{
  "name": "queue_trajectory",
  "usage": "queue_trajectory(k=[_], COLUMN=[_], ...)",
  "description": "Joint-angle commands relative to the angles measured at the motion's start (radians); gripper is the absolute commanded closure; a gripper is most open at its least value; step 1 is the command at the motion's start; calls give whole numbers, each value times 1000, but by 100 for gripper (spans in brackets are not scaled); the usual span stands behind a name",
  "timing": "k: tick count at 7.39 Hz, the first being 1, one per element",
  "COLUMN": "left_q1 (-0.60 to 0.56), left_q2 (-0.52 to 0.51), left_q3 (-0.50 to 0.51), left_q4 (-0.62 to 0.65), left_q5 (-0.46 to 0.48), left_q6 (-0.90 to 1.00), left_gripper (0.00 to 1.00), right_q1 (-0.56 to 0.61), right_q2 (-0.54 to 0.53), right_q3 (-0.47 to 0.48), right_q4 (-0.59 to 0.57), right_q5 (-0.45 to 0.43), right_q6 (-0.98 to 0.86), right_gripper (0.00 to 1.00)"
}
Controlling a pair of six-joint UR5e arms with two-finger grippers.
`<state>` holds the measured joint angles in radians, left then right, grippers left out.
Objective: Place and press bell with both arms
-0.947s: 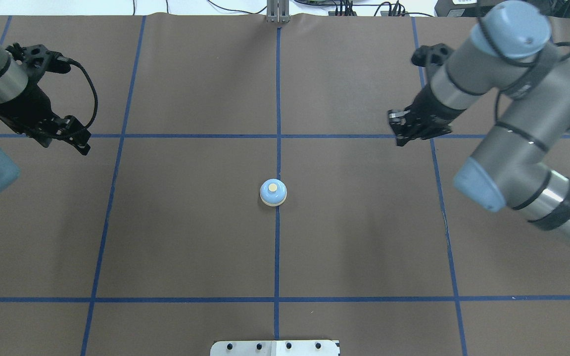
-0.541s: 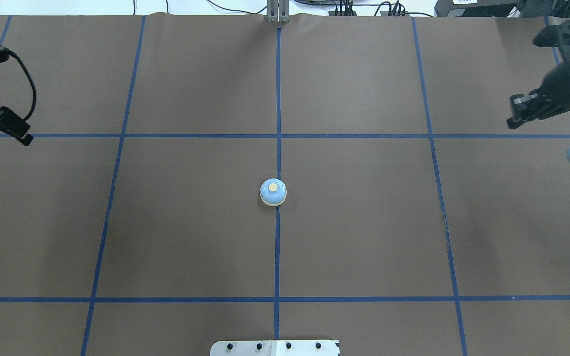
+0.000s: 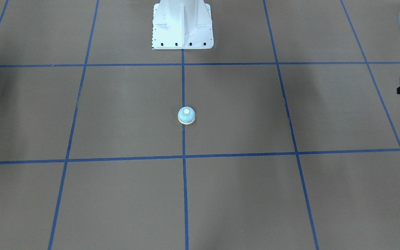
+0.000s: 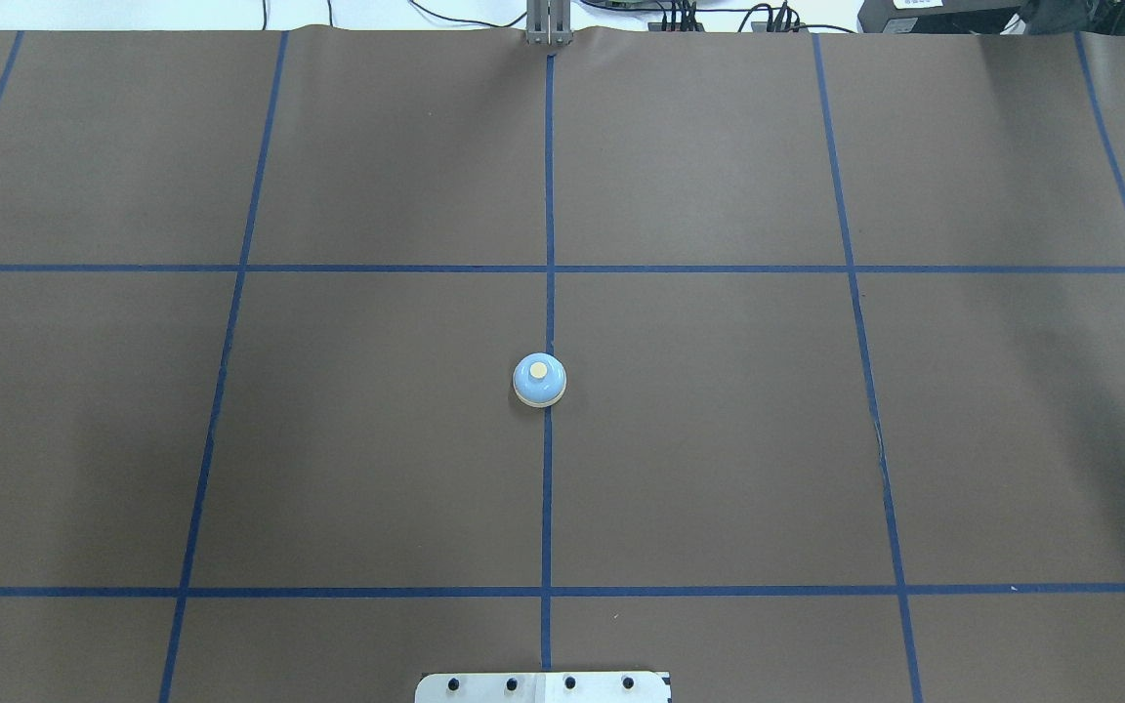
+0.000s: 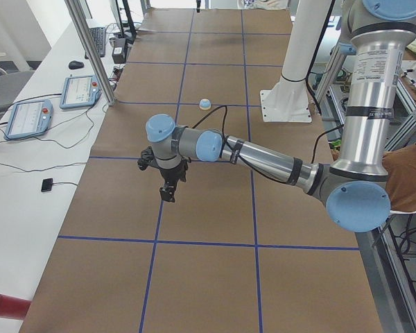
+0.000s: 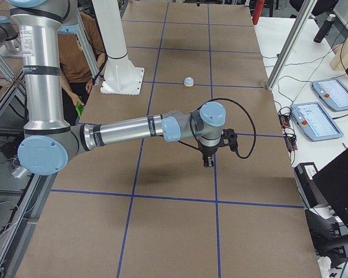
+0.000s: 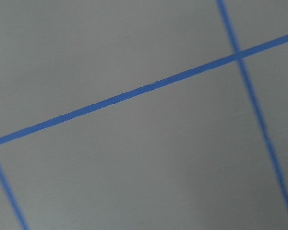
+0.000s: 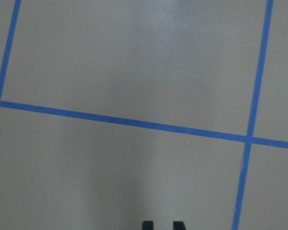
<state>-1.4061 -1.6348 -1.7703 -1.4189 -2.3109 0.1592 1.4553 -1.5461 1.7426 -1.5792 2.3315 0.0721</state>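
Overhead exterior view: the small light-blue dome-shaped call bell (image 4: pixel 539 380) stands on the brown paper-covered tabletop (image 4: pixel 719 439), on the central blue tape line (image 4: pixel 548 488). It sits upright on its cream base with its cream button pointing straight up, so its axis is vertical. The grey-and-silver left arm (image 5: pixel 263 156) hangs its black left pincer (image 5: pixel 168 194) above the tabletop, well apart from the bell; I cannot tell how wide it stands. The right pincer (image 8: pixel 163 225) is narrow, its fingertips (image 8: pixel 148 224) close together, holding nothing.
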Motion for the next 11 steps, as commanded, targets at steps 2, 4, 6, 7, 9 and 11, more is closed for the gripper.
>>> queue_trajectory(k=[2, 4, 6, 7, 9, 11], left_q1=[-73, -80, -80, -82, -82, -80], left_q2=[9, 19, 44, 49, 50, 50], left_q3=[52, 60, 55, 48, 52, 51], left_q4=[0, 1, 1, 1, 1, 1], left_q5=[-2, -5, -5, -5, -1, 4], left_q6=[102, 89, 80, 35, -1, -3], left_gripper=[1, 1, 1, 1, 1, 0], right_q1=[74, 51, 27, 28, 28, 28], right_q2=[-2, 1, 0, -11, -8, 0], right_q3=[-12, -20, -17, -6, -18, -38], right_q4=[-67, -67, -67, -65, -65, -65], right_q5=[-1, -3, -9, -3, 0, 0], right_q6=[-81, -83, -86, -87, -112, -112], right_gripper=[0, 0, 0, 0, 0, 0])
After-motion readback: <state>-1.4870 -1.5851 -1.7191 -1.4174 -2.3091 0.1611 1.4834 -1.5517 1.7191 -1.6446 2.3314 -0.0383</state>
